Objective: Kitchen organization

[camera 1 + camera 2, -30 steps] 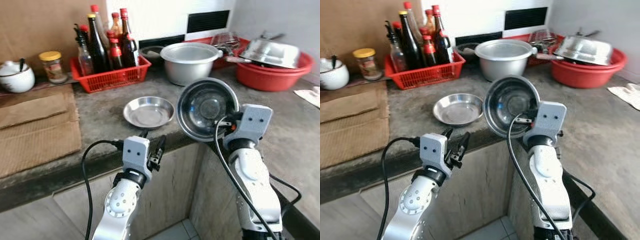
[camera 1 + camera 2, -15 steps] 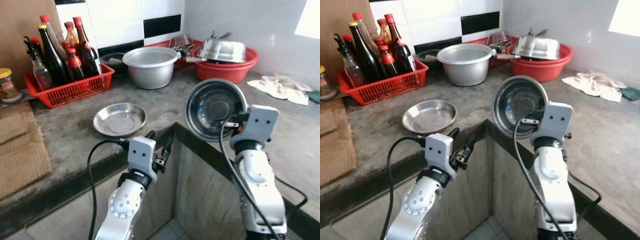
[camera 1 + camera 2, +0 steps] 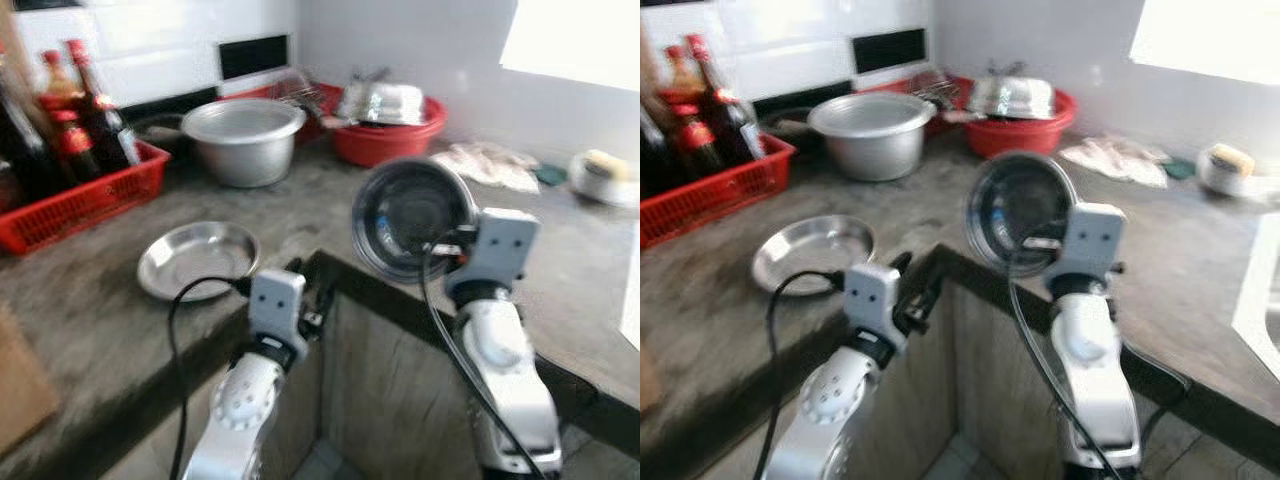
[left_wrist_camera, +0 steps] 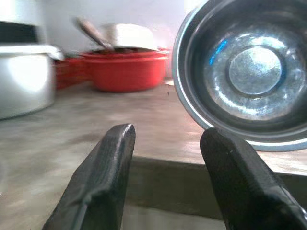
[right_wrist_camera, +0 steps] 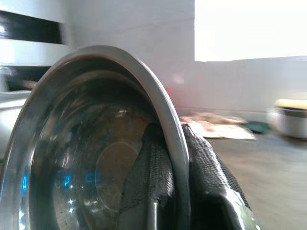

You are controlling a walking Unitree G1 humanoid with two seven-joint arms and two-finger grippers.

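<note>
the view has swung right along the desk, the right claw still clenched on the bowl, left claw released, so a carry seems underway.

Bowl: you see shiny silver steel with a dark inside and blue glints.
Plate: silver.
Pot: dull silver.
Basin: red.
Basket: red, holding your dark, red-capped bottles.
Desk: mottled grey.
Wall tiles: white with black.
</note>
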